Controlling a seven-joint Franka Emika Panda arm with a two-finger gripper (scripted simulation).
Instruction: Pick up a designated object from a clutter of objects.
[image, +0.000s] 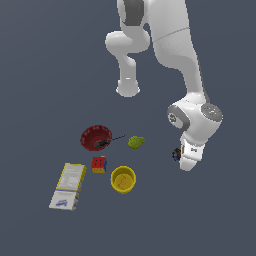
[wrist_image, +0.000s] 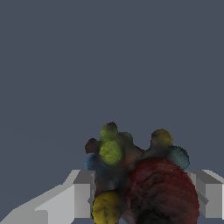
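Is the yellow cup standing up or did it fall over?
Standing up. In the exterior view the yellow cup shows its round open mouth facing upward, with the inside visible. It sits apart from the colourful cube beside it.

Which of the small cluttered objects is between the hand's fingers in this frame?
The dark speckled lump, with red, blue and yellow bumps, sits between the fingers of the hand. The green blob, cube and yellow cup lie apart.

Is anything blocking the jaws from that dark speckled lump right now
Nothing visible does. In the wrist view the small dark lumpy ball with red, blue and yellow specks already sits between the grey fingers, apart from the other clutter.
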